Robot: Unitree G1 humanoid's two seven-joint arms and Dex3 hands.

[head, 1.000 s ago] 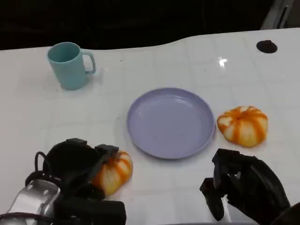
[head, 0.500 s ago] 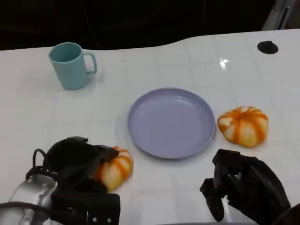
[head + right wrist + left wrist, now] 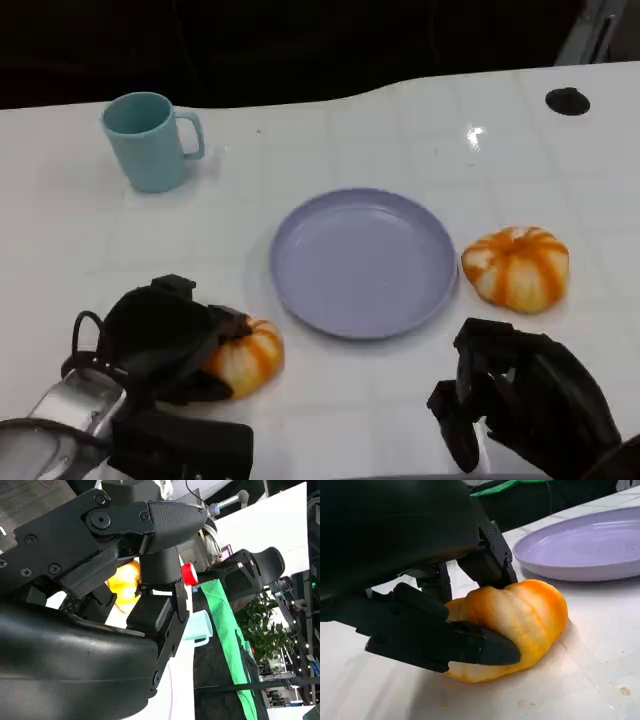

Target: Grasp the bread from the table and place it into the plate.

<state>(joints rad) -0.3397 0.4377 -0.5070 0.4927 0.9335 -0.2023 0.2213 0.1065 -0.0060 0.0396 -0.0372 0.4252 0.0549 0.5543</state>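
Resting on the white desk (image 3: 330, 130) just short of the plate's near-left rim, the bread (image 3: 245, 356) is an orange-and-cream lobed roll, and the left hand (image 3: 160, 340) is wrapped onto it from the robot's side. In the left wrist view the fingers (image 3: 445, 642) press against the roll's flank low down while others reach over its top, so the bread (image 3: 512, 625) is clamped between them; it looks to be sitting on the desk, not yet lifted, with a shadow directly beneath it. Such a grip, low and from the side, suits a soft rounded thing that would slip out of a shallow pinch.

Close beyond it lies the lilac plate (image 3: 300, 275), bare inside, its rim near the bread but apart from it, so the carry would be short: up, over the lip, and down.

A 2nd roll of the same kind (image 3: 517, 267) sits just off the plate's right edge. The right hand (image 3: 520, 405) hovers near the desk's front edge, fingers curled in and holding nothing, well short of that roll. A teal mug (image 3: 148, 138) stands far left, out of the way.
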